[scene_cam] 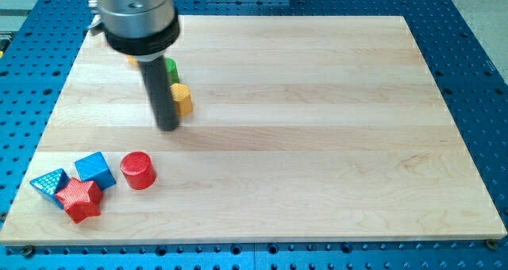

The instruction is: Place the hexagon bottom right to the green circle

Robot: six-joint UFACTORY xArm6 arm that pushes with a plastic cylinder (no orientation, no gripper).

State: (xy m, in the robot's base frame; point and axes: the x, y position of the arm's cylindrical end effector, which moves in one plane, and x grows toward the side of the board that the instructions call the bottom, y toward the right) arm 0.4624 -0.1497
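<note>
Blue perforated metal surrounds the pale wooden table [317, 127]. Near its top left corner, my tip [168, 128], grasping nothing, touches the yellow hexagon block [182, 98], which sits just beside the half-hidden green circle block [171, 68]. Bottom left corner: red cylinder block [138, 170], red star block [80, 199], blue cube block [95, 169], blue triangle block [50, 184].

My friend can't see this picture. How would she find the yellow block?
Start at the wooden board and go to its top-left part, where the dark rod comes down. The yellow hexagon sits just right of my tip, below the green block. It is not the only yellow piece there: another is up and to the left, partly behind the rod.
</note>
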